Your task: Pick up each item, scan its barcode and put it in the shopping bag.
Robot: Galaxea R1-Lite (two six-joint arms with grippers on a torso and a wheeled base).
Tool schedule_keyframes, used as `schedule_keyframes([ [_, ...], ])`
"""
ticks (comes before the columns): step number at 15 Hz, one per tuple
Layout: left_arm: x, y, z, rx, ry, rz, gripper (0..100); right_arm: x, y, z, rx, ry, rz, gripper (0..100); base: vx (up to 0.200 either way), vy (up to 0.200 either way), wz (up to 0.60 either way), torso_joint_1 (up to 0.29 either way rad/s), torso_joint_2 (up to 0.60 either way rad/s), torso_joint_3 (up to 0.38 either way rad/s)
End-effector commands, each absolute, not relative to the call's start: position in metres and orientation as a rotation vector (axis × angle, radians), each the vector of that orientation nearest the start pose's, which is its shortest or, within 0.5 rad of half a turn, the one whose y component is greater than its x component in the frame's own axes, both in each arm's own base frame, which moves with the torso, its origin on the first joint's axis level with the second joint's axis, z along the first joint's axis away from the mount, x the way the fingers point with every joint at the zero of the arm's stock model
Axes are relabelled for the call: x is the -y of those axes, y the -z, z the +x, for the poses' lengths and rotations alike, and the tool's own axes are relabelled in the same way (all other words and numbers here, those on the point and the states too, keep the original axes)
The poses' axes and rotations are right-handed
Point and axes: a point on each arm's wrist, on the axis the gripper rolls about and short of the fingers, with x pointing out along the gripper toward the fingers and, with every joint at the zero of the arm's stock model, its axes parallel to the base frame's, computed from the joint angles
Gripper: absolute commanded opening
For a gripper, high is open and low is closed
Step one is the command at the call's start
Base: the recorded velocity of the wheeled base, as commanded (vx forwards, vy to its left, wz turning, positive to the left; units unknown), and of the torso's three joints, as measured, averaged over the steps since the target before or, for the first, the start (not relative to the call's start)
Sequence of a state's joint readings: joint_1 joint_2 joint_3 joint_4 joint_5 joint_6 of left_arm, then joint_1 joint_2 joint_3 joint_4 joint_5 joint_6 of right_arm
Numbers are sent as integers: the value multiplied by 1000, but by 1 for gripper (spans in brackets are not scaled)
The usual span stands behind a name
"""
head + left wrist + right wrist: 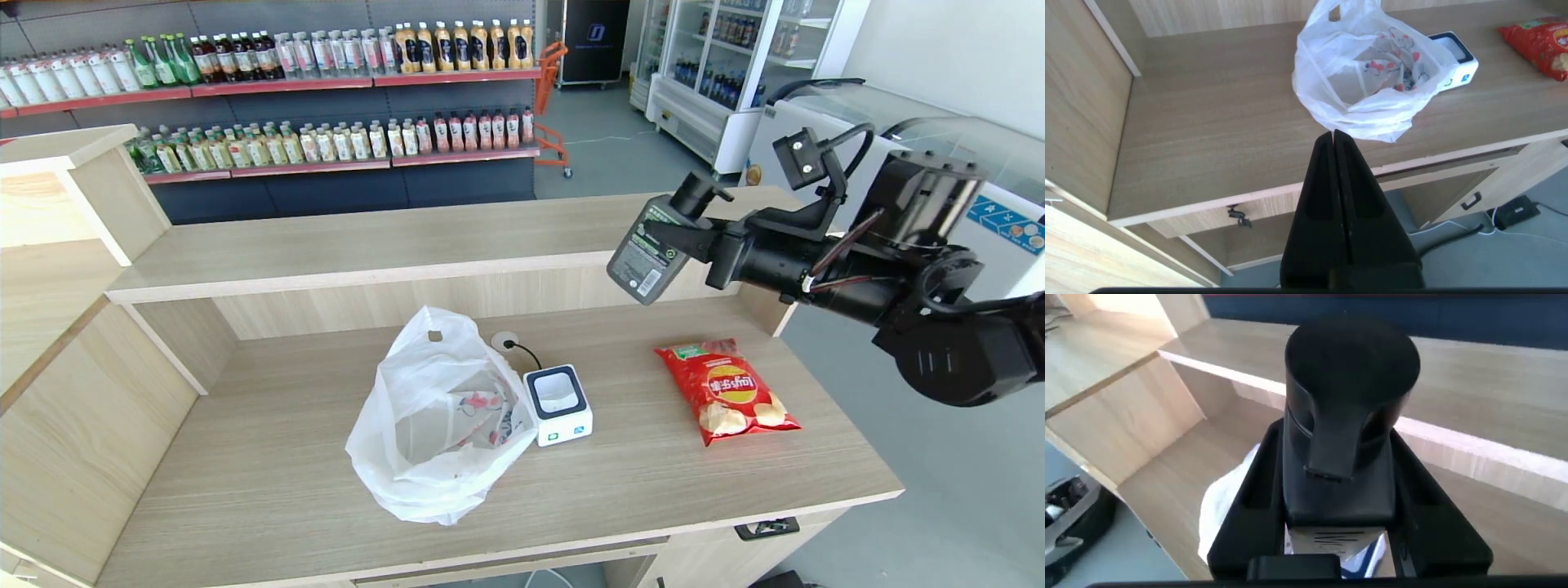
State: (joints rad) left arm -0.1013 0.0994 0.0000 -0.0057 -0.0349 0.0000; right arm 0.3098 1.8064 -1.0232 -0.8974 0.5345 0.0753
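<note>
Light wood counter (653, 490), raised ledge (408, 237) along its back. On it: a white plastic shopping bag (441, 416), mouth open, left of centre. A white barcode scanner (558, 403) stands just beside the bag's right side, its black cable (525, 352) running back to a round grommet (504, 337). A red chips bag (727, 392) lies flat further right, apart from the scanner.

R arm reaches in from the right, held high, gripper (684, 237) clamped on bottle (645, 261). L gripper (1336, 143) is held above counter height, fingers pressed together, empty.
</note>
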Motion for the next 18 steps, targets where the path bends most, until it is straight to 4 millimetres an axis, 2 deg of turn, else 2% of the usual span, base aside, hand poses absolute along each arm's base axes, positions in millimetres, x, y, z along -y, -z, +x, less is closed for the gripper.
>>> schedule_keyframes([
  [1, -1, -78, -15, -92, 136, 3, 0, -111, -261, 299, 80, -707, 32, 0, 0, 0, 0, 0, 0, 0],
  [4, -1, -78, -15, -94, 136, 3, 0, -101, -257, 280, -117, -658, -83, 0, 0, 0, 0, 0, 0, 0],
  [7, -1, -78, -15, -94, 136, 3, 0, -90, -272, 260, -196, -649, -127, 0, 0, 0, 0, 0, 0, 0],
  [12, -1, -78, -15, -94, 136, 3, 0, -90, -274, 257, -165, -661, -207, 0, 0, 0, 0, 0, 0, 0],
  [17, -1, -78, -15, -94, 136, 3, 0, -92, -271, 260, -176, -667, -210, 0, 0, 0, 0, 0, 0, 0],
  [18, -1, -78, -15, -94, 135, 3, 0, -92, -272, 260, -167, -667, -225, 0, 0, 0, 600, 2, 2, 2],
])
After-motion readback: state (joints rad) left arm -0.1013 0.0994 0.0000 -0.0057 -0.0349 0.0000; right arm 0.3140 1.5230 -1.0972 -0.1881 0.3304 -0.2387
